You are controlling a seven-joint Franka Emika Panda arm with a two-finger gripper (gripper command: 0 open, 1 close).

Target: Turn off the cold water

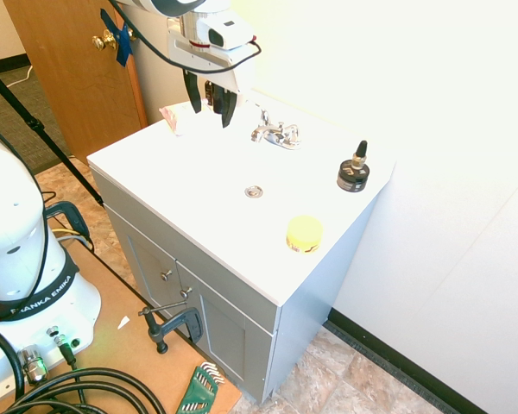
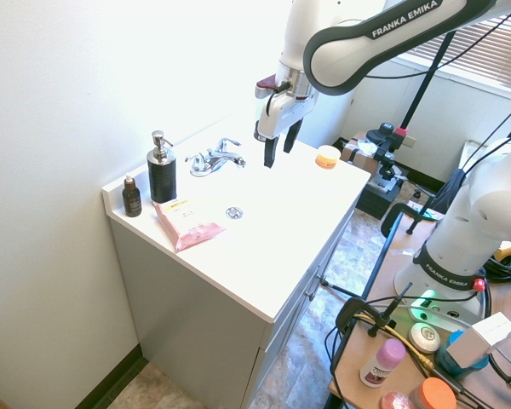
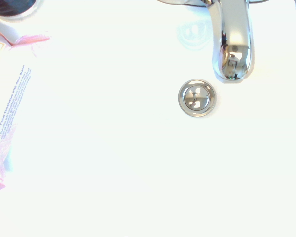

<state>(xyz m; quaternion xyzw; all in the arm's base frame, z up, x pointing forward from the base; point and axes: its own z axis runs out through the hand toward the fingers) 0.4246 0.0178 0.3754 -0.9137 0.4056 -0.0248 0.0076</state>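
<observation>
Faucet (image 1: 276, 134) is on the back of the white sink top (image 2: 272, 273), by the wall, spout reaching out toward the drain (image 1: 254, 191). Two levers, one each side of the spout. Cold should be the right-hand one seen from the cabinet front, the lever (image 2: 229, 142) on the jar side. That's convention; can't read any marking. No stream I can make out under the spout in the wrist view, though glare there is heavy, so flow is unconfirmed.

Claw (image 2: 281, 154) is up above the basin, fingers pointing down and spread well apart, nothing between them. Makes sense for a push or a loose straddle of the lever, no real grasp needed. Not touching the faucet.

Soap dispenser (image 2: 163, 175), small brown bottle (image 2: 132, 198) and pink wipes pack (image 2: 185, 224) sit on the other side, away from cold. Dark dropper bottle (image 1: 354, 177) and yellow jar (image 1: 304, 235) are on the cold side; the bottle is the one I'd watch on a wide swing.

I'd judge we're at approach, lever contact still to make. Next: line up beside the cold lever, drop to its height, sweep it to closed. Smooth metal, fingertips could slide off; too low and I'd knock the spout.
</observation>
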